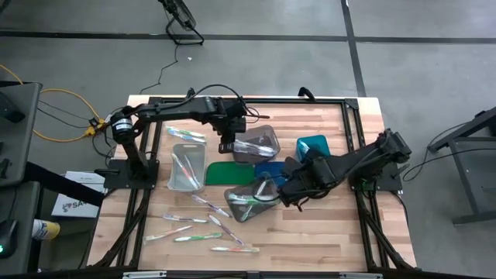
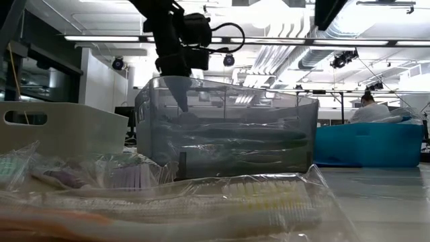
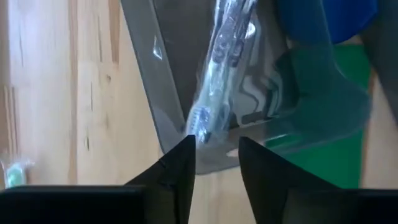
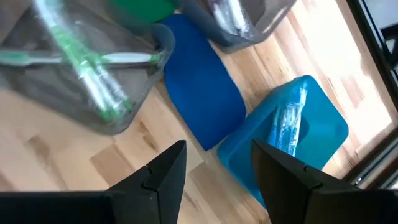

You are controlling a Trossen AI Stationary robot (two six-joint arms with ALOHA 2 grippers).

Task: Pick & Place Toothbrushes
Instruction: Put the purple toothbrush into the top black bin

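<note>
Left gripper (image 1: pixel 226 145) hangs over the near-left rim of the grey bin (image 1: pixel 260 145) at counter (image 1: pixel 325 225) centre, jaws narrowly parted and holding nothing; wrapped toothbrushes (image 3: pixel 219 68) lie inside that bin just beyond the jaws. Further left of these jaws a clear bin (image 1: pixel 186 167) holds a couple of brushes, and one packet (image 1: pixel 186 135) lies loose on the wood beside it. Green mat (image 1: pixel 230 173) sits just below the jaws, touching the blue mat (image 1: pixel 273 168). Right gripper (image 1: pixel 288 186) hovers low between the second grey bin (image 1: pixel 249 201) and the teal bin (image 1: pixel 314 147), jaws part open, empty. In the right wrist view, green brushes (image 4: pixel 87 68) lie in the grey bin to one side of the jaws, a blue brush (image 4: pixel 287 127) in the teal bin to the other side. More loose toothbrushes (image 1: pixel 198 229) are scattered on the counter front, well apart from both jaws.
</note>
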